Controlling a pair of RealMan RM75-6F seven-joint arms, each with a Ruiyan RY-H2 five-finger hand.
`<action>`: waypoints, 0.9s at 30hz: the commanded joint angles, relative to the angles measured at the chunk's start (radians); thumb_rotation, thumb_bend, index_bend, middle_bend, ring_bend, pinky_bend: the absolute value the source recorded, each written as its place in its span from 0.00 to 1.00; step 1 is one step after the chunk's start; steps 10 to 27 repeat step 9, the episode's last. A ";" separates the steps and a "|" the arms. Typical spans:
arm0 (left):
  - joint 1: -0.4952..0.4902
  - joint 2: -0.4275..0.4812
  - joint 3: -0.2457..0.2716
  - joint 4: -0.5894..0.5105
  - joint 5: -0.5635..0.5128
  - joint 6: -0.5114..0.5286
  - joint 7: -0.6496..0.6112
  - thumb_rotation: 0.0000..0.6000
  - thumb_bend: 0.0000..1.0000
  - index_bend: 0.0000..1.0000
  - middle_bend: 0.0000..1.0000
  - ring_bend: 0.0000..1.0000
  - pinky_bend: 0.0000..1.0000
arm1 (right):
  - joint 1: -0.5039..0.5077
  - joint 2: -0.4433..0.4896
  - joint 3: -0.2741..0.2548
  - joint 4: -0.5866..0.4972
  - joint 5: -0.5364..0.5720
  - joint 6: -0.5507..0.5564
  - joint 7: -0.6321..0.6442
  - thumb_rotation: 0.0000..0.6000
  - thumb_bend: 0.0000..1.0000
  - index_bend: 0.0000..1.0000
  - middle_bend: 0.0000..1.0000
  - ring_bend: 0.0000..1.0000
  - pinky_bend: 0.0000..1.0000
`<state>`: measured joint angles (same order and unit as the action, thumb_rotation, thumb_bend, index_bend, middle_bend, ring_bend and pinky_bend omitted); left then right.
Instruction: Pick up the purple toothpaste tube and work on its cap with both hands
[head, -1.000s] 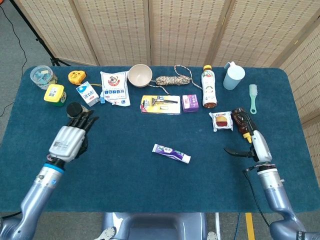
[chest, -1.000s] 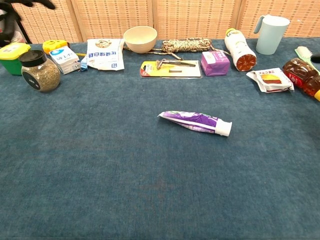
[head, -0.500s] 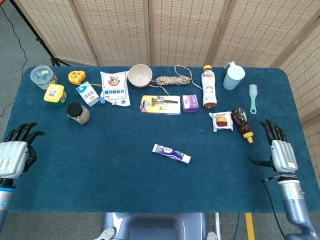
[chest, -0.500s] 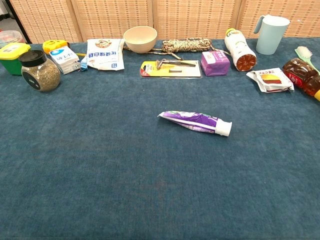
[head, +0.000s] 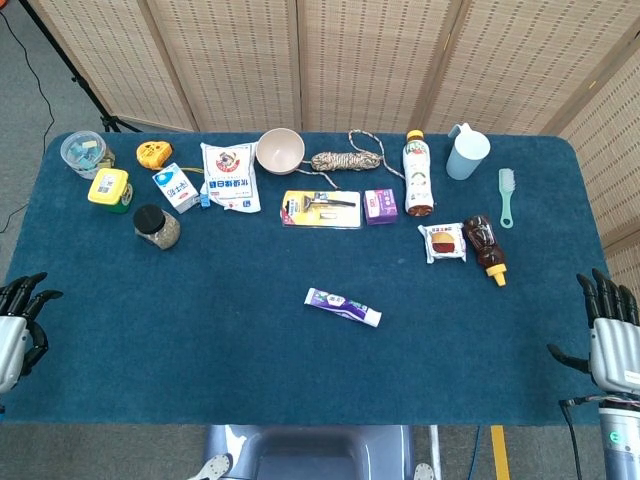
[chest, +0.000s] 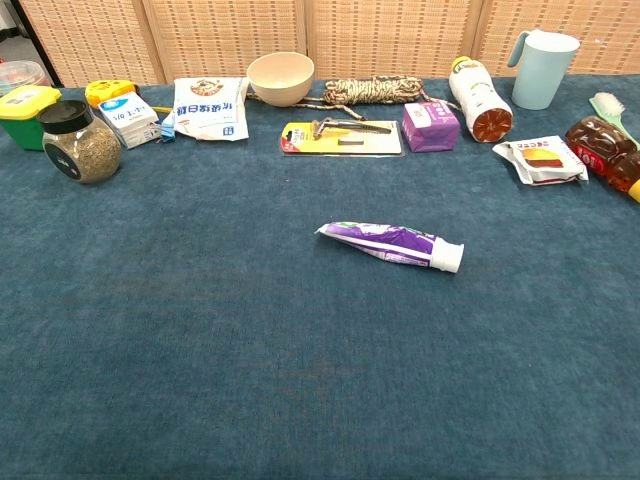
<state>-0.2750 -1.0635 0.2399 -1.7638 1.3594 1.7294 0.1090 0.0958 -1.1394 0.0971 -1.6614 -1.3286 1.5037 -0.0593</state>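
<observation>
Purple toothpaste tube (head: 343, 307) untouched, cap on.

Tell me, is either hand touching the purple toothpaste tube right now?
No, the toothpaste tube lies alone mid-table, while the left hand and right hand sit at the table's far edges.

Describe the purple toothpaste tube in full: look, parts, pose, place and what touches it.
The purple toothpaste tube is a soft-looking squeeze tube, purple with white and paler bands of print too small to read. Its white cap is on and points toward the robot's right; the flat crimped tail points left. It lies on its side, slightly slanted, near the middle of the blue table cloth, alone and clear of the other items. Only the cloth touches it; neither hand is near it.
</observation>
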 joint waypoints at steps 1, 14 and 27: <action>0.025 -0.006 -0.007 0.007 0.025 0.012 -0.010 0.96 0.93 0.26 0.14 0.11 0.14 | -0.024 0.018 -0.017 -0.020 -0.015 0.022 -0.006 1.00 0.00 0.00 0.00 0.00 0.00; 0.064 -0.010 -0.031 0.002 0.070 0.001 -0.004 0.96 0.93 0.26 0.14 0.11 0.14 | -0.049 0.045 -0.027 -0.042 -0.039 0.037 0.017 1.00 0.00 0.00 0.00 0.00 0.00; 0.064 -0.010 -0.031 0.002 0.070 0.001 -0.004 0.96 0.93 0.26 0.14 0.11 0.14 | -0.049 0.045 -0.027 -0.042 -0.039 0.037 0.017 1.00 0.00 0.00 0.00 0.00 0.00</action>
